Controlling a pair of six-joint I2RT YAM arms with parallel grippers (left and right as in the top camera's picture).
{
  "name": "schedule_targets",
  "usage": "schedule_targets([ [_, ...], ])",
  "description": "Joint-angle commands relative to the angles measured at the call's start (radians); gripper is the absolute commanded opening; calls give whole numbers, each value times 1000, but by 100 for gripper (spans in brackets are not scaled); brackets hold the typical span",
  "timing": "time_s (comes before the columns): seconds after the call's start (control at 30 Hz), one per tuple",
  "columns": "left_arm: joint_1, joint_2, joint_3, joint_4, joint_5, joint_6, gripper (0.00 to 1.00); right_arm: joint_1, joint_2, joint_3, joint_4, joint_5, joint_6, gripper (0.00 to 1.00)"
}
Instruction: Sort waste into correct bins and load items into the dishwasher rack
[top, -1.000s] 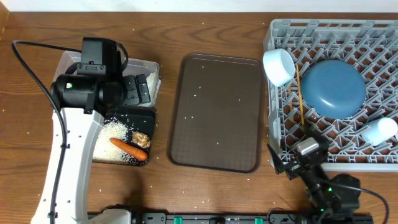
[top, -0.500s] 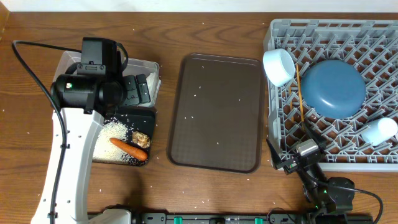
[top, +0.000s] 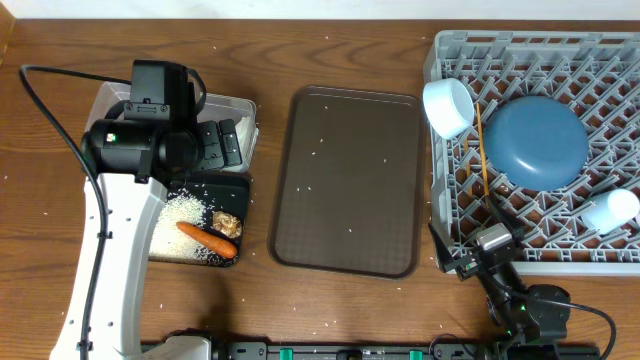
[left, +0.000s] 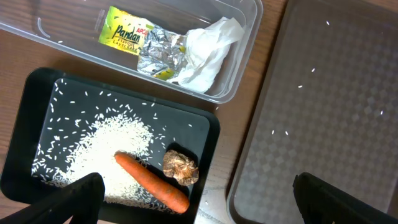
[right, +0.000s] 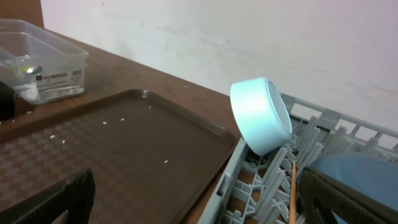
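The grey dishwasher rack on the right holds the dark-blue plate, the white bowl on its side, the chopsticks and a small cup. The crumpled wrapper lies in the clear tub. In the black tray are the carrot, rice and a brown scrap. My left gripper hangs open and empty above the black tray's right edge. By the rack's front left corner, my right gripper is open and empty.
A brown serving tray with a few rice grains lies between the bins and the rack. White tissue sits next to the wrapper in the tub. Stray grains dot the wooden table. The left arm's cable loops at far left.
The right gripper has shifted very slightly, then held still. The left arm and all objects have not moved.
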Motion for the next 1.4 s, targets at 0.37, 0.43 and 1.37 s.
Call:
schedule_targets([
  [0.37,-59,-434,-200,226,-117,10,98,5,-7,-5,1,3,18,99],
  [0.43,-71,-542,-304,314,-117,10,98,5,-7,-5,2,3,18,99],
  [1.37,-74,-1395,-1403,1043,-105,17,98,5,-7,-5,1,3,18,99],
])
